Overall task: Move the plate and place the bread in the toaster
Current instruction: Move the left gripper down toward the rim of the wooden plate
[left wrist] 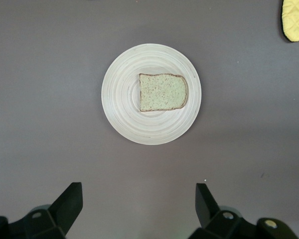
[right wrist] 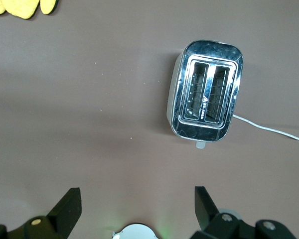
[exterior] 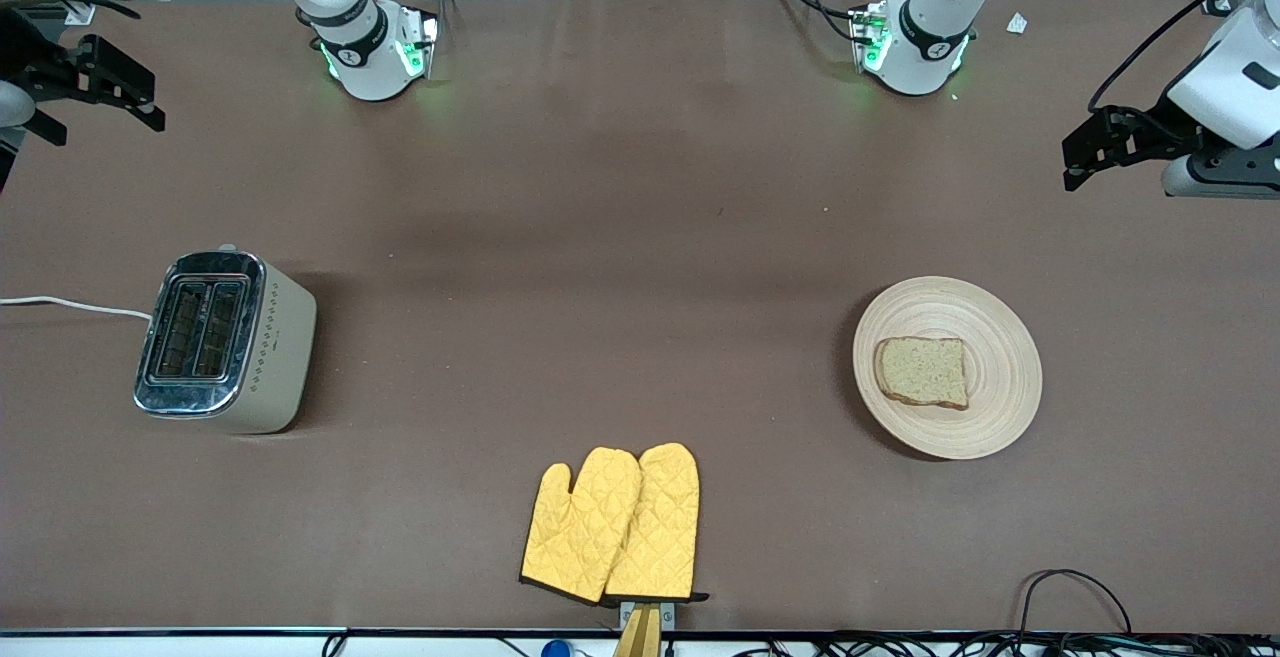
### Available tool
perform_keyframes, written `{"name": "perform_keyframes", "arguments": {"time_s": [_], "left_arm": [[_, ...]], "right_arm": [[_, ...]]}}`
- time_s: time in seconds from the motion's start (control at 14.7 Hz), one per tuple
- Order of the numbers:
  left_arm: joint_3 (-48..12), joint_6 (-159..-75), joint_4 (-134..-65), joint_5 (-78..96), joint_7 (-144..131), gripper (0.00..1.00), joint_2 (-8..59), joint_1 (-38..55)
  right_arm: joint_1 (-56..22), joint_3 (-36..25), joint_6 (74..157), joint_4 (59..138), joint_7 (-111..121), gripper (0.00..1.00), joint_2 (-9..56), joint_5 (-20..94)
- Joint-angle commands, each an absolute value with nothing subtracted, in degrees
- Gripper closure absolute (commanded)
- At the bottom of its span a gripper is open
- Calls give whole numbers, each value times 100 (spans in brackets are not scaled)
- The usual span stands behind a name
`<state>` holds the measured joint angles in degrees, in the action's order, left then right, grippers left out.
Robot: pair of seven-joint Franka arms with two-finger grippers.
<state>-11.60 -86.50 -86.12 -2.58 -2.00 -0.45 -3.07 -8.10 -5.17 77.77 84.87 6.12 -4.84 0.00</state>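
Observation:
The light-wood plate (exterior: 1000, 369) lies toward the left arm's end of the table, with the bread (exterior: 923, 371) lying flat on it. The cream toaster (exterior: 225, 342) stands toward the right arm's end, both slots empty. My left gripper (exterior: 1085, 159) is open and empty, high above the table's edge at its own end. Its wrist view shows the plate (left wrist: 119, 99) and bread (left wrist: 163, 92) well below the open fingers (left wrist: 70, 201). My right gripper (exterior: 135, 97) is open and empty, high at its own end. Its wrist view shows the toaster (right wrist: 206, 97) below.
A pair of yellow oven mitts (exterior: 612, 524) lies at the table edge nearest the front camera, between toaster and plate. The toaster's white cord (exterior: 70, 305) runs off the right arm's end of the table. Both arm bases (exterior: 375, 47) stand at the farthest edge.

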Motion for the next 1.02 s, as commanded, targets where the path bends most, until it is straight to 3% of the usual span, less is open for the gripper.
{"name": "perform_keyframes", "arguments": {"time_s": [0.0, 0.34, 0.95], "left_arm": [[-1160, -8543, -8499, -220, -114, 0, 9, -325], [-1064, -8561, -8211, -37, -71, 0, 587, -421], [-1037, -9324, -8183, 1608, 1608, 0, 1976, -1959]], "right_arm": [[-896, -510, 7770, 8666, 519, 0, -685, -61], [-923, -501, 7761, 8657, 519, 0, -686, -62], [-923, -501, 7761, 8666, 483, 0, -712, -62]]}}
